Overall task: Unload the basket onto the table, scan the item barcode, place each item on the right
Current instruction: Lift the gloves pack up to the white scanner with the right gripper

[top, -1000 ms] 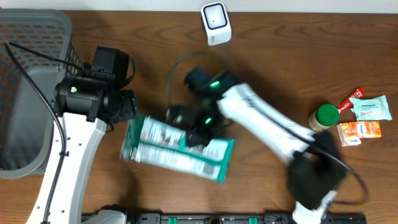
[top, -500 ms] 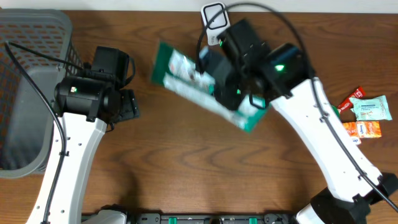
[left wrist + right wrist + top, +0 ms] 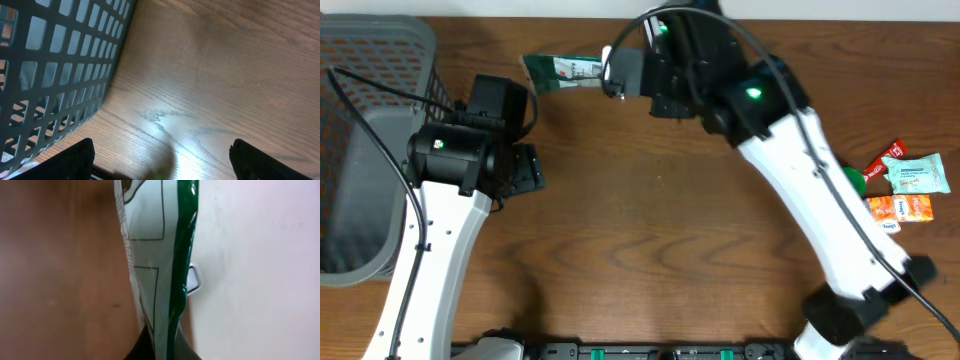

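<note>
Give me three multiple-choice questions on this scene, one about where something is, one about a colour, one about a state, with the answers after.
1. Where on the table is the grey basket? A. far left B. far right C. centre
2. What colour edges the packet? A. red B. green C. yellow
3. What is the right gripper doing? A. open and empty B. shut on the packet C. lying flat on the table

Answers:
1 A, the overhead view shows it at the left edge.
2 B, the right wrist view shows a green seam beside white.
3 B, the packet juts out from its closed fingers.
</note>
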`<state>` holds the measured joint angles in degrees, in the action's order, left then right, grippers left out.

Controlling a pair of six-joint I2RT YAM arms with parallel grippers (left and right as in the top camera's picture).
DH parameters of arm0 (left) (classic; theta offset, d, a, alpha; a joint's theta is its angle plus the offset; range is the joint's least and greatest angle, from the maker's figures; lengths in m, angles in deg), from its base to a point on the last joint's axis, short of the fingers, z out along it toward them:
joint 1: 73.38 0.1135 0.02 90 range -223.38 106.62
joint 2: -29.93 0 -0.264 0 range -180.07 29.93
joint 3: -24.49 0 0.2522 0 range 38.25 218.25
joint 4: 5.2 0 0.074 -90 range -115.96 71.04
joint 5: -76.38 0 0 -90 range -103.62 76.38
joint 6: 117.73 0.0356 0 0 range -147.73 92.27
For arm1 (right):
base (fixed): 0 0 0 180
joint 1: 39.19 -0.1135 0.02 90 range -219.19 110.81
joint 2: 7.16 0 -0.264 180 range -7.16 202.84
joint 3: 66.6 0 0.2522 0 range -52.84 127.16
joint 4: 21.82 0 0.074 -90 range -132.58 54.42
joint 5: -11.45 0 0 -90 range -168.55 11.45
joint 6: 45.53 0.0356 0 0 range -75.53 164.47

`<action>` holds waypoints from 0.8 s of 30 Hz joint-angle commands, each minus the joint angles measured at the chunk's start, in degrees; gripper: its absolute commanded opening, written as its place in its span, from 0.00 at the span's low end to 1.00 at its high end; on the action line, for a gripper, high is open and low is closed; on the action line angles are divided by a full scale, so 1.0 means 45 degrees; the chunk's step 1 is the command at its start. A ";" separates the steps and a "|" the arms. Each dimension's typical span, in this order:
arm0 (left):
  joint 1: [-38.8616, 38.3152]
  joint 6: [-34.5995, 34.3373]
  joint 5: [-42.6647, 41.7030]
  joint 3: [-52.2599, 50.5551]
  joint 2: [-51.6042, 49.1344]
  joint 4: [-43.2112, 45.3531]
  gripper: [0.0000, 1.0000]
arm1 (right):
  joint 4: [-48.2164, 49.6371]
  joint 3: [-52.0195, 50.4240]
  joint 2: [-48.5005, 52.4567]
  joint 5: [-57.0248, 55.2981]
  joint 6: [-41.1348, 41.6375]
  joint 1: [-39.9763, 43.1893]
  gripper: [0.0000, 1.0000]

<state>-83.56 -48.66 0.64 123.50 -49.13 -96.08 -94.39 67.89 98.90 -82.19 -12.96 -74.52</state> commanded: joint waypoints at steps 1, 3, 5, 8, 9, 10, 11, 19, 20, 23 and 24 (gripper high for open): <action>0.0029 0.0029 0.0087 0.0058 0.0010 -0.0044 0.88 | 0.0937 0.0063 0.1248 -0.1452 -0.2482 0.0238 0.01; 0.0029 0.0029 0.0087 0.0053 0.0010 -0.0044 0.88 | 0.1778 0.0063 0.1865 -0.1870 -0.2875 0.0238 0.01; 0.0029 0.0024 0.0083 0.0058 0.0010 -0.0044 0.88 | 0.2890 0.0063 0.2565 -0.2317 -0.3186 0.0238 0.01; 0.0029 0.0029 0.0083 0.0053 0.0010 -0.0044 0.88 | 0.4289 0.0063 0.3483 -0.2739 -0.3823 0.0233 0.01; 0.0029 0.0029 0.0087 0.0058 0.0010 -0.0044 0.88 | 0.4624 0.0063 0.3764 -0.2871 -0.4216 0.0233 0.01; 0.0029 0.0029 0.0083 0.0058 0.0010 -0.0044 0.88 | 0.4969 0.0063 0.4090 -0.3065 -0.4726 0.0238 0.01; 0.0029 0.0029 0.0083 0.0053 0.0010 -0.0044 0.88 | 0.5280 0.0063 0.4342 -0.3283 -0.5119 0.0238 0.01; 0.0029 0.0024 0.0083 0.0053 0.0010 -0.0044 0.88 | 0.9806 0.0063 0.6460 -0.4323 -0.6455 0.0437 0.01; 0.0029 0.0029 0.0087 0.0053 0.0010 -0.0044 0.88 | 1.0380 0.0063 0.6688 -0.4318 -0.6465 0.0466 0.01; 0.0029 0.0029 0.0083 0.0053 0.0010 -0.0044 0.88 | 1.1545 0.0063 0.7310 -0.4318 -0.6771 0.0568 0.01; 0.0029 0.0024 0.0087 0.0058 0.0010 -0.0044 0.88 | 1.1788 0.0063 0.7519 -0.4299 -0.6936 0.0617 0.01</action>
<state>-83.56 -48.66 0.64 123.50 -49.13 -96.08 -43.27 67.65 130.42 -100.29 -41.35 -72.47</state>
